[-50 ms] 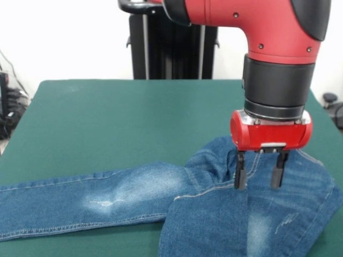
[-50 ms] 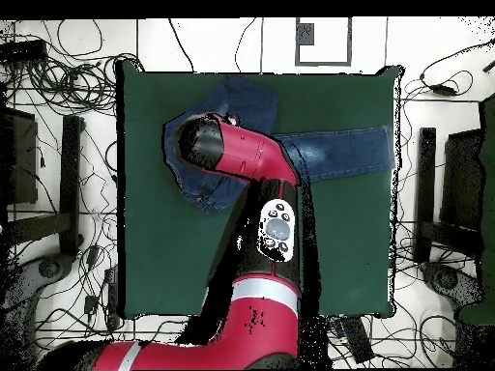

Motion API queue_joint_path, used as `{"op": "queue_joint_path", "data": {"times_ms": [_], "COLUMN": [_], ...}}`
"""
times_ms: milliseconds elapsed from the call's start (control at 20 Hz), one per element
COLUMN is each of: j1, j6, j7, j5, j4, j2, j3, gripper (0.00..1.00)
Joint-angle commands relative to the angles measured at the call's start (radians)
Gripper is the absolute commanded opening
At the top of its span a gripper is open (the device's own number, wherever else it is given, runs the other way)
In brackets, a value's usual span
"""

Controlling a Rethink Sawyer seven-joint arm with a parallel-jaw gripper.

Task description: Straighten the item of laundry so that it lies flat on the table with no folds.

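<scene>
Jeans still bunched under your open jaws, risk of a shallow or double-layer pinch

Your table has plenty of bare green, yet the jeans lie at its near side, close to the edge in the front view: one leg runs out flat, the other is folded over into a heap. Your gripper hangs with jaws parted and empty, tips at or just above the heap. Close here and you may catch two layers, dragging the fold along, or pull cloth off the edge.
</scene>
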Motion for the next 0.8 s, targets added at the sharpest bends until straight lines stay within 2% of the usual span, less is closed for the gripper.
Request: {"op": "queue_joint_path", "data": {"times_ms": [50, 400, 800], "j1": [-0.003, 0.057, 0.095], "j6": [-0.02, -0.026, -0.075], "j7": [0.181, 0.211, 0.239], "j5": [-0.038, -0.063, -0.042], "j4": [0.074, 0.05, 0.088], "j2": [0.053, 0.054, 0.069], "j3": [0.047, -0.061, -0.077], "gripper": [1.0, 1.0, 1.0]}}
